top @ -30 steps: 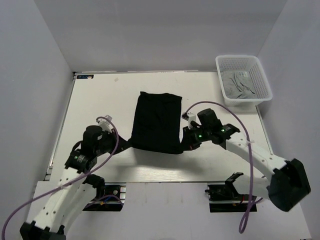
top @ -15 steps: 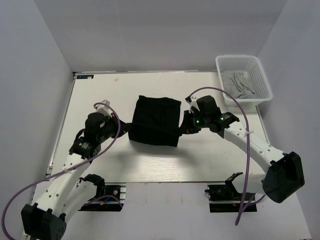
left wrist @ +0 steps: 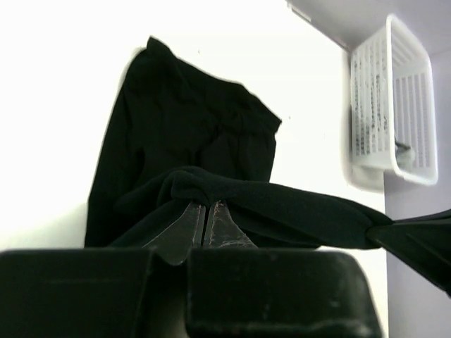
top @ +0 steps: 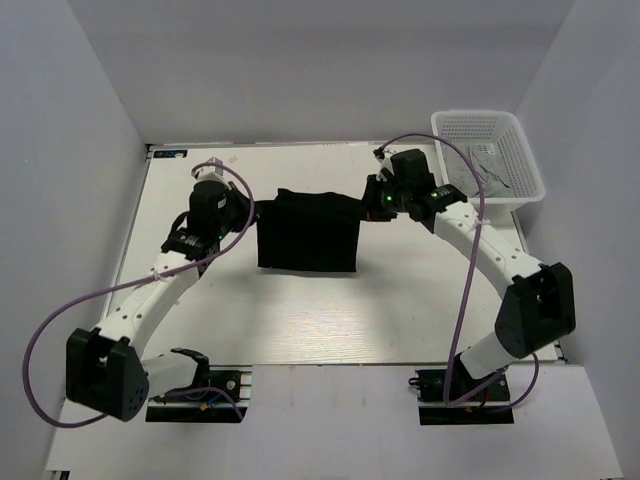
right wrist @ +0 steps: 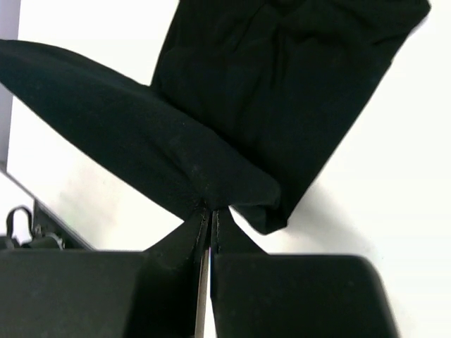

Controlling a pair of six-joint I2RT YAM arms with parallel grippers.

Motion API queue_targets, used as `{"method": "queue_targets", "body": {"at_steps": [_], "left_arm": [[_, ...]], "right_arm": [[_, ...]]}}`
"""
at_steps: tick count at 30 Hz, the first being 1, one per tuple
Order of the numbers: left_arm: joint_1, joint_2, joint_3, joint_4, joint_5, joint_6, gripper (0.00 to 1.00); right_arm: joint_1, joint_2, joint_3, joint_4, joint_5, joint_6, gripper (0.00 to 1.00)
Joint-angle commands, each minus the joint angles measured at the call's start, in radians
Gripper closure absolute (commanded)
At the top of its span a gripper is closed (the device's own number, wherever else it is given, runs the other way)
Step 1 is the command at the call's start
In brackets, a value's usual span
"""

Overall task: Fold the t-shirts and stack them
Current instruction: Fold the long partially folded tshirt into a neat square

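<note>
Over the white worktop (top: 300,320), left gripper (top: 250,213) and right gripper (top: 372,206) fingers (left wrist: 180,236) pinched the black t-shirt (top: 308,235) by its edge, probably to fold it over.

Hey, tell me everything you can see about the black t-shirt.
The black t-shirt is plain, soft, unprinted cloth, folded into a rough rectangle mid-table. Its near edge is lifted and stretched between the left gripper and the right gripper, each shut on a pinched corner. The rest lies wrinkled on the white table.
</note>
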Motion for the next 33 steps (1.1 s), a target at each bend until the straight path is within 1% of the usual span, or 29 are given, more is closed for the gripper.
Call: {"method": "queue_targets", "body": {"at_steps": [1, 4, 7, 8, 11, 15, 18, 19, 20, 21, 22, 23, 24, 25, 26, 27, 28, 29, 30, 31, 32, 33], "left_arm": [[0.009, 0.069, 0.083, 0.073, -0.071, 0.036, 1.0], [0.009, 0.163, 0.127, 0.105, -0.045, 0.062, 1.0], [0.009, 0.256, 0.188, 0.115, -0.077, 0.073, 1.0], [0.009, 0.279, 0.204, 0.115, -0.077, 0.085, 1.0], [0.009, 0.371, 0.254, 0.141, -0.086, 0.094, 1.0], [0.018, 0.503, 0.352, 0.13, -0.095, 0.103, 1.0], [0.018, 0.589, 0.411, 0.118, -0.075, 0.113, 1.0], [0.027, 0.645, 0.45, 0.107, -0.065, 0.113, 1.0], [0.027, 0.669, 0.465, 0.107, -0.054, 0.113, 1.0], [0.027, 0.69, 0.492, 0.107, -0.054, 0.113, 1.0], [0.027, 0.71, 0.508, 0.107, -0.054, 0.113, 1.0], [0.036, 0.742, 0.52, 0.107, -0.065, 0.1, 1.0], [0.036, 0.755, 0.538, 0.107, -0.075, 0.088, 1.0], [0.047, 0.77, 0.555, 0.107, -0.075, 0.088, 1.0], [0.056, 0.811, 0.58, 0.09, -0.075, 0.088, 0.58], [0.056, 0.838, 0.669, 0.064, -0.051, 0.109, 0.02], [0.07, 0.867, 0.729, 0.024, -0.013, 0.122, 0.0], [0.07, 0.89, 0.789, -0.067, -0.013, 0.122, 0.0], [0.07, 0.919, 0.876, -0.097, 0.009, 0.167, 0.0], [0.07, 0.919, 0.9, -0.12, 0.02, 0.168, 0.0], [0.07, 0.919, 0.9, -0.131, 0.041, 0.183, 0.0], [0.07, 0.899, 0.875, -0.119, 0.062, 0.206, 0.0]], "right_arm": [[-0.03, 0.043, 0.071, 0.024, 0.018, -0.002, 1.0], [-0.055, 0.105, 0.103, 0.022, -0.002, -0.001, 1.0], [-0.072, 0.153, 0.147, 0.019, -0.018, -0.01, 1.0], [-0.079, 0.194, 0.156, 0.016, -0.021, -0.008, 1.0], [-0.098, 0.234, 0.222, 0.014, -0.031, -0.011, 1.0], [-0.118, 0.332, 0.282, 0.007, -0.035, -0.002, 1.0], [-0.135, 0.401, 0.331, -0.004, -0.025, 0.025, 1.0], [-0.145, 0.427, 0.35, 0.008, -0.03, 0.03, 1.0], [-0.148, 0.444, 0.357, 0.014, -0.048, 0.038, 1.0], [-0.153, 0.461, 0.383, 0.021, -0.06, 0.041, 1.0], [-0.157, 0.518, 0.399, 0.021, -0.062, 0.035, 1.0], [-0.165, 0.541, 0.446, 0.016, -0.068, 0.024, 1.0], [-0.168, 0.564, 0.503, 0.018, -0.074, 0.016, 0.97], [-0.177, 0.636, 0.534, 0.008, -0.079, 0.018, 0.86], [-0.184, 0.662, 0.636, 0.001, -0.084, 0.01, 0.39], [-0.19, 0.697, 0.666, -0.018, -0.085, 0.016, 0.1], [-0.193, 0.721, 0.701, -0.042, -0.097, 0.004, 0.1], [-0.196, 0.718, 0.748, -0.044, -0.103, -0.001, 0.1], [-0.193, 0.709, 0.746, -0.045, -0.104, -0.013, 0.1], [-0.191, 0.693, 0.743, -0.038, -0.105, -0.018, 0.1], [-0.188, 0.616, 0.661, -0.001, -0.107, -0.019, 0.1], [-0.184, 0.585, 0.614, 0.025, -0.111, -0.022, 0.1]]}}
